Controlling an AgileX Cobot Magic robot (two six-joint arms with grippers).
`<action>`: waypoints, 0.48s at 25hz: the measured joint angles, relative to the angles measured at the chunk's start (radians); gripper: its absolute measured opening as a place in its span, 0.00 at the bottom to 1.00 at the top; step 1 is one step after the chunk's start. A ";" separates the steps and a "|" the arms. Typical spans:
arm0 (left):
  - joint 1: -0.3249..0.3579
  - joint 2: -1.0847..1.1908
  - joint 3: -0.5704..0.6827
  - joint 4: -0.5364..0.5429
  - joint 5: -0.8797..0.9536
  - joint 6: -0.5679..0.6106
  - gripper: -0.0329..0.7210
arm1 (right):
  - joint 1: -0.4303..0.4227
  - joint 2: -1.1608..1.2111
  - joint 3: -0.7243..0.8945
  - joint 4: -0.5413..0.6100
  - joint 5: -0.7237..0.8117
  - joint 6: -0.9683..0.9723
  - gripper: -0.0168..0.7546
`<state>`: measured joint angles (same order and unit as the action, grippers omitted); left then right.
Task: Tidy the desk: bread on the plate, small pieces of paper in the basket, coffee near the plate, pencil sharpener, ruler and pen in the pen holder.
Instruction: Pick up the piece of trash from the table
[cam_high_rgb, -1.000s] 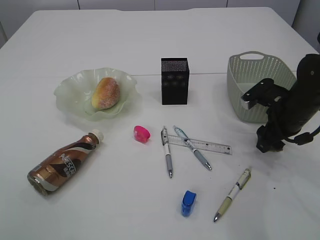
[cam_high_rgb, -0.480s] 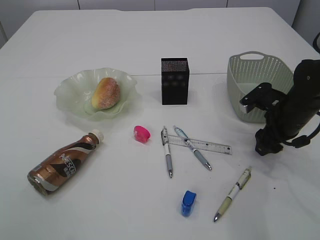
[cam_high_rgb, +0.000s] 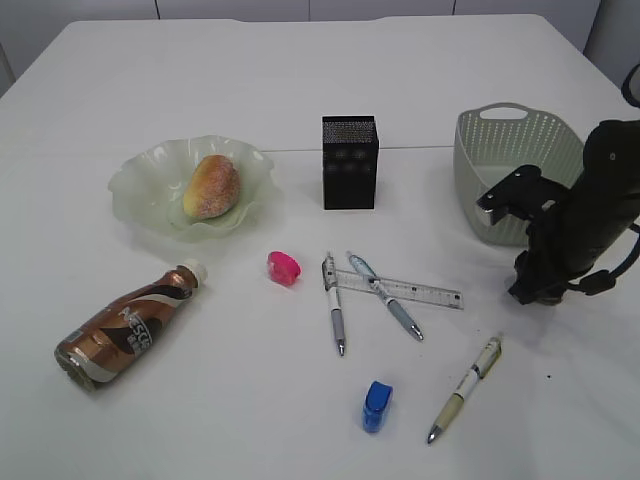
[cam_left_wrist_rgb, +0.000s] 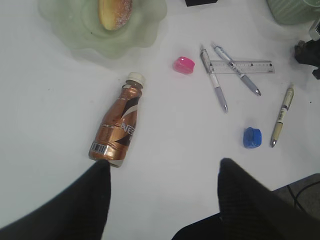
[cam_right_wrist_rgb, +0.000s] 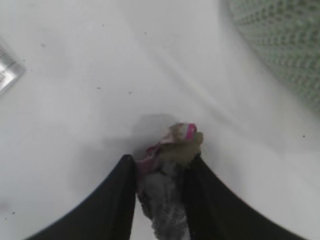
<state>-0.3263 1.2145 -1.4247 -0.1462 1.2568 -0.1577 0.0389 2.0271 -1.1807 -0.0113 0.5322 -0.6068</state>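
1. Right gripper low over the white table, just in front of the pale green perforated plastic basket, black fingers closing around a crumpled grey-and-pink scrap of paper.
2. Left gripper apart, holding nothing, above the table's near edge, far left of the basket.
3. Well left of the basket: clear plastic ruler under two grey pens, cream pen, blue sharpener, pink sharpener, black mesh pen holder.
4. Farther left: brown coffee bottle lying on its side, bread roll on the frilled green glass plate.
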 joint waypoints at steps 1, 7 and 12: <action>0.000 0.000 0.000 0.000 0.000 0.000 0.69 | 0.000 0.000 0.000 0.000 0.002 0.000 0.34; 0.000 0.000 0.000 -0.016 0.000 0.000 0.69 | 0.000 0.002 -0.002 0.000 0.029 0.007 0.06; 0.000 0.000 0.000 -0.022 0.000 0.000 0.69 | 0.000 -0.002 -0.002 0.000 0.043 0.046 0.04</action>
<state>-0.3263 1.2145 -1.4247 -0.1678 1.2568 -0.1577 0.0389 2.0251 -1.1823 -0.0118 0.5754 -0.5612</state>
